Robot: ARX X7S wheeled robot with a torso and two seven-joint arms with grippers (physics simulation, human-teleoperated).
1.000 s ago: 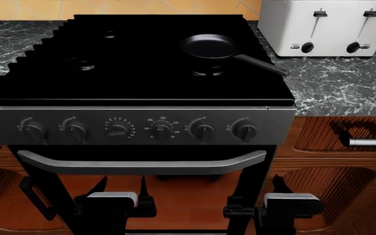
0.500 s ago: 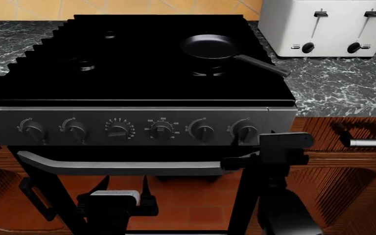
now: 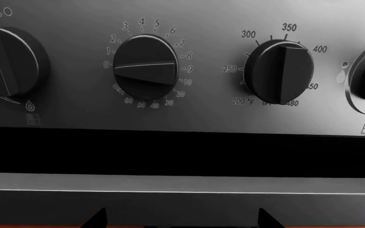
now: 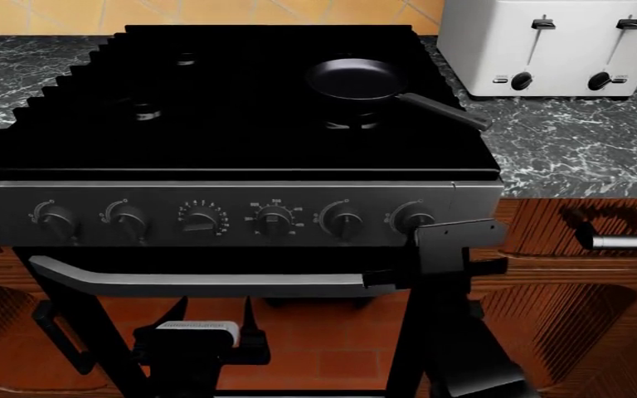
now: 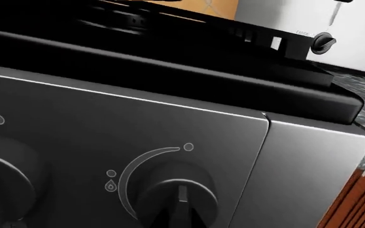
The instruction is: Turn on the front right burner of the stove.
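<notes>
Filling most of the head view, the stove (image 4: pixel 230 124) is sitting between marble counters, its front right burner (image 4: pixel 352 124) peeking out beneath a frying pan (image 4: pixel 357 79). The right gripper (image 4: pixel 459 240) is hovering just beside the rightmost knob (image 4: pixel 413 218); whether its fingers are released or clenched cannot be told. The left gripper (image 4: pixel 196 336) is hanging low before the oven door, its fingers likewise unreadable.

The big black stove (image 4: pixel 230 116) has six round knobs. Its front right burner (image 4: pixel 352 123) sits under a pan.
</notes>
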